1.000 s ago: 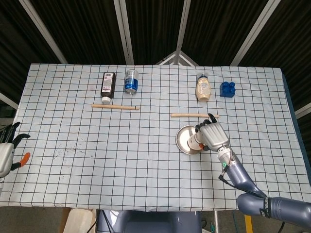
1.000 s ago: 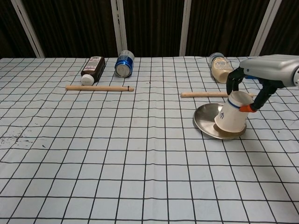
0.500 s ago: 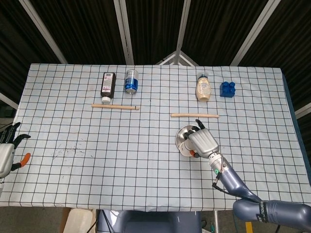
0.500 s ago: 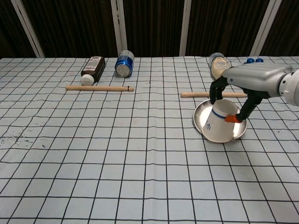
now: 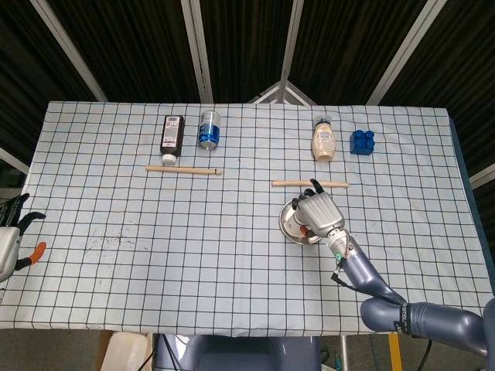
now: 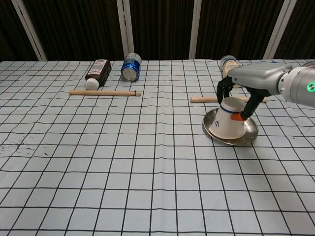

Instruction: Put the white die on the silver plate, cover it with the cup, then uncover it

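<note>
R hand (image 6: pixel 239 96) fingers wrap upturned cup (image 6: pixel 227 124) on silver plate (image 6: pixel 247 137); die hidden. L hand (image 5: pixel 11 241) cut off at desk's left edge, holding nothing.

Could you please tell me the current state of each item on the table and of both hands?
Cup: upside down on the plate, held.
Plate: under the cup.
Right hand: grips the cup.
Left hand: holds nothing, fingers apart.
Dark bottle: lying down.
Can: lying down.
</note>
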{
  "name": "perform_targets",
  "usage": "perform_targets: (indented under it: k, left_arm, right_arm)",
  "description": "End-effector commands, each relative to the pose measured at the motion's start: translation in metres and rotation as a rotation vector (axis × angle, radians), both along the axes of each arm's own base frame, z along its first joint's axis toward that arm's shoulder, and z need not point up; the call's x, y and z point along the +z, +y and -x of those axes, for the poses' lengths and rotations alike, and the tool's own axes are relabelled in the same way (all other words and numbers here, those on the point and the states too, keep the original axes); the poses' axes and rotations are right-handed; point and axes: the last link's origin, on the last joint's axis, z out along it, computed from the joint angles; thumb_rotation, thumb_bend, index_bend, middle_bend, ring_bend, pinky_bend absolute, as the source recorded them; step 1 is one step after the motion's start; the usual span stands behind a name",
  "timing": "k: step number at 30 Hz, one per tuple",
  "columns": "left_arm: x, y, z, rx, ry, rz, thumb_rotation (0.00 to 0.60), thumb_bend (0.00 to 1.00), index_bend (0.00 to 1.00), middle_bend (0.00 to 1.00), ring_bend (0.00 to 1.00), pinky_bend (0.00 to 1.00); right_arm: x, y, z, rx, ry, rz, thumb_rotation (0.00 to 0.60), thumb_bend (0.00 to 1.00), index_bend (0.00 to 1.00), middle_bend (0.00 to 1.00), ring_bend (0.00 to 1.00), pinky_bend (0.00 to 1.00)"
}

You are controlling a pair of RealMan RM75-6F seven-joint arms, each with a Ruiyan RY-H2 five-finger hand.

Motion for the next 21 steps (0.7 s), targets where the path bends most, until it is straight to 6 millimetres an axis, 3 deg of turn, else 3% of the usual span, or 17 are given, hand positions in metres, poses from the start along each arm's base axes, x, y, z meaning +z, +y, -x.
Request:
perform_targets:
  k: [1,21]
  left_arm:
    - [-0.001,0.000,0.000,0.001,0.002,0.002,0.600,0.47,0.29,0.00,0.00,0.10]
    - [-0.004,0.000,-0.001,0.003,0.013,0.008,0.600,0.47,0.29,0.00,0.00,0.10]
  right_arm:
    - [0.004,-0.003,0.004,-0.012,0.000,0.005,0.600,0.36,0.45,0.46,0.23,0.00]
    - [0.010,0.026,0.035,-0.005,-0.011,0.015,0.600,0.36,0.46,0.46,0.23,0.00]
